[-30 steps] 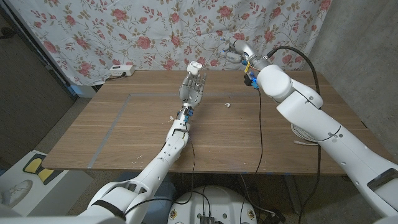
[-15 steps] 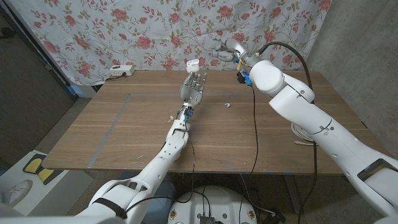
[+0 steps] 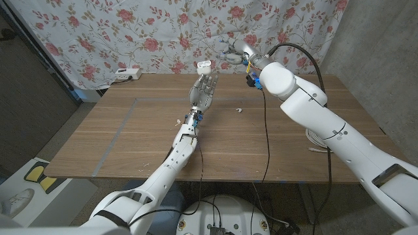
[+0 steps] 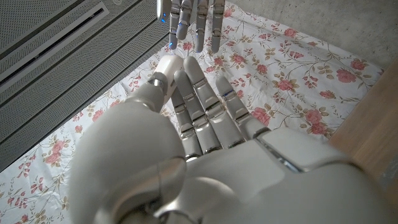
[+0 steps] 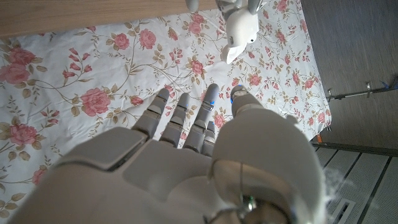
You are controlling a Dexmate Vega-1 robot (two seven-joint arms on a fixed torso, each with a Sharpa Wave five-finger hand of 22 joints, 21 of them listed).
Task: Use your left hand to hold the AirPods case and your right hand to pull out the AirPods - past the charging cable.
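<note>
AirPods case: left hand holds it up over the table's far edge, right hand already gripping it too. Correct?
Not quite. The left hand does hold the AirPods case up at its fingertips, but the right hand is not on it. The head view shows that hand apart from the case, off to its side in front of the floral curtain.

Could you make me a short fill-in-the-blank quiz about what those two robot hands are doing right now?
1. The white AirPods case is held up by the robot's ____ hand.
2. The right hand is raised in front of the ____ curtain, fingers apart, holding nothing.
3. A small white piece lies on the ____ table, between the two arms.

Missing words: left; flowered; wooden
</note>
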